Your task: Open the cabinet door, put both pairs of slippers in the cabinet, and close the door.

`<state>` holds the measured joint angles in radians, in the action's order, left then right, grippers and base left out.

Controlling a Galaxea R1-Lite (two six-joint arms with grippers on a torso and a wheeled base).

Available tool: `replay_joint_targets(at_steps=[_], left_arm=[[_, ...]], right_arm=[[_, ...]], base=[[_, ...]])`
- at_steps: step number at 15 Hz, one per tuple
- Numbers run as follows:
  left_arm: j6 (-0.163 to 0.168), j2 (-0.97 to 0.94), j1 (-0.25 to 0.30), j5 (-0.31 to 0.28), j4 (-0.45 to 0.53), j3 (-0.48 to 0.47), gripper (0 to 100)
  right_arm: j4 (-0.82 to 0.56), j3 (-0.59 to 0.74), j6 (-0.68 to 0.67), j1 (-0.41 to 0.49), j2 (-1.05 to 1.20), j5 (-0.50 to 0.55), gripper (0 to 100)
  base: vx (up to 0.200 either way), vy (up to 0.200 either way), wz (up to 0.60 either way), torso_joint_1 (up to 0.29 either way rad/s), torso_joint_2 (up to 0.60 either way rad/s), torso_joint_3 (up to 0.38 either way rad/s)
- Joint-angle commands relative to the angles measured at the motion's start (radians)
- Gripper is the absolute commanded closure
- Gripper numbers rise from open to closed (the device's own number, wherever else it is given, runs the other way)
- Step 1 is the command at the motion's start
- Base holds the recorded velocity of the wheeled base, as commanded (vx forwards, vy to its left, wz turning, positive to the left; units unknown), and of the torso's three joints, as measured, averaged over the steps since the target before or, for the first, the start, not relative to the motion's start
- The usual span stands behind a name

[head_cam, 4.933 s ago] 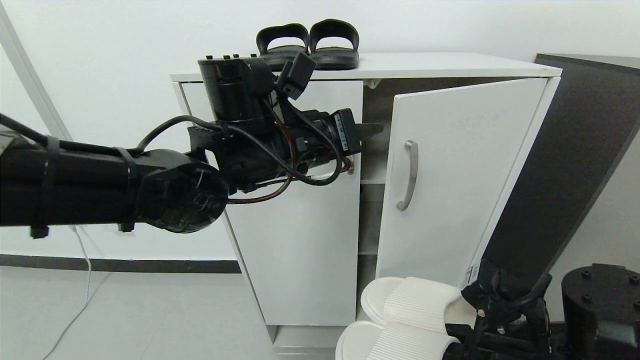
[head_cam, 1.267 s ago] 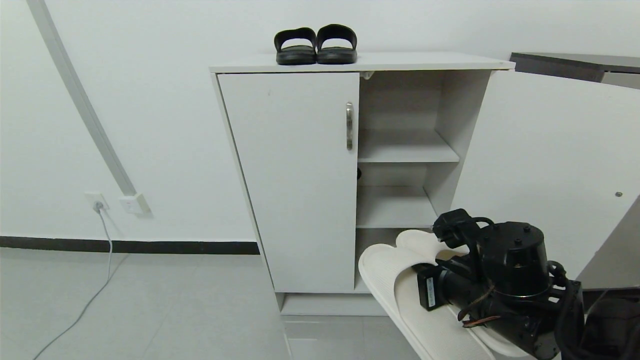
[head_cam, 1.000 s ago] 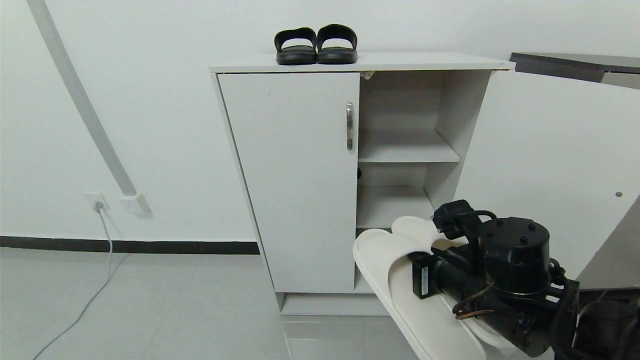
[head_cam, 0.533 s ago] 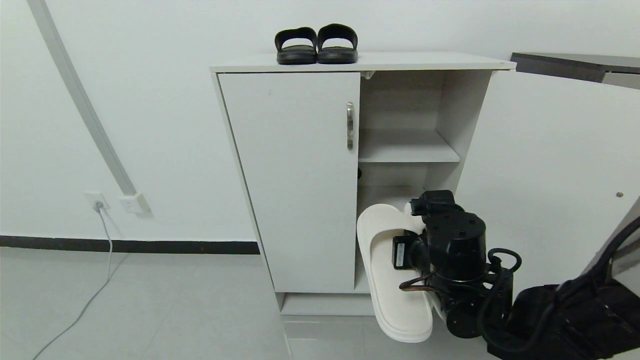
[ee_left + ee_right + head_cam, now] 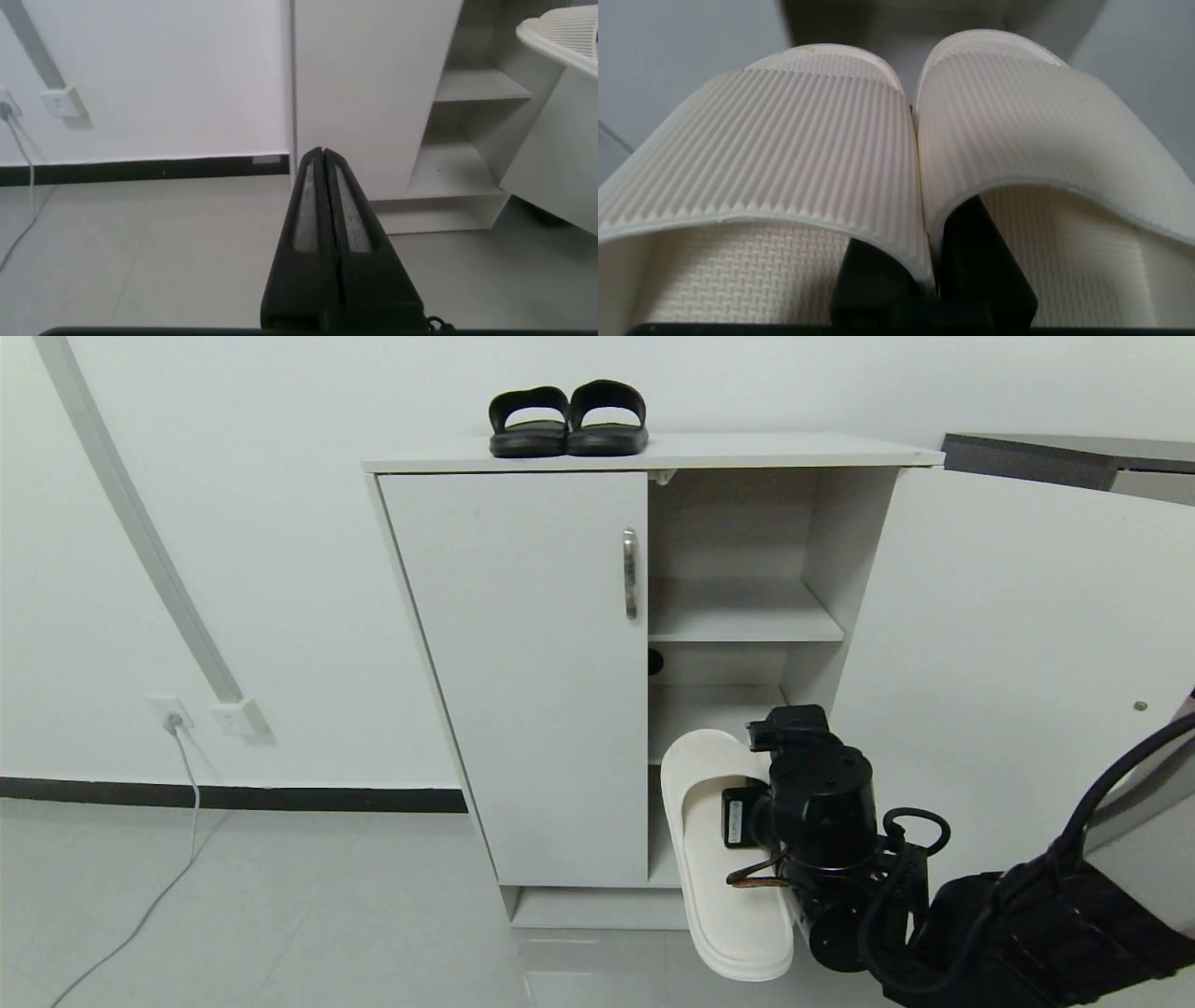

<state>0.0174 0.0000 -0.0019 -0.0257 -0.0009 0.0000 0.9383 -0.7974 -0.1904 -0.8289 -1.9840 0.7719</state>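
The white cabinet has its left door closed and its right door swung wide open, baring its shelves. A black pair of slippers sits on the cabinet top. My right gripper is shut on the inner edges of the white pair of slippers, pressed side by side. It holds them low in front of the open compartment, soles down and toes toward the cabinet. My left gripper is shut on nothing, back from the cabinet above the floor.
A wall socket with a cable is at the left above the black skirting. A dark grey tabletop stands behind the open door. Tiled floor lies free in front of the cabinet's left half.
The right door has gone from ajar to wide open and my left arm has left the head view. My right arm has carried the white slippers toward the opening and turned their toes toward the cabinet.
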Motion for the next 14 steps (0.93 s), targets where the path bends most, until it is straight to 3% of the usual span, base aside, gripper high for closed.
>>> replay_joint_targets(at_steps=[1,14], left_arm=[[-0.001,0.002,-0.001,0.001,-0.001,0.000,100],[0.001,0.002,-0.001,0.000,-0.001,0.000,100]], right_arm=[[0.000,0.001,0.000,0.004,-0.021,0.000,100],[0.024,-0.059,0.005,0.019,-0.130,-0.013,100]], base=[[0.000,0.000,0.00,0.000,0.00,0.000],[0.000,0.000,0.00,0.000,0.00,0.000]])
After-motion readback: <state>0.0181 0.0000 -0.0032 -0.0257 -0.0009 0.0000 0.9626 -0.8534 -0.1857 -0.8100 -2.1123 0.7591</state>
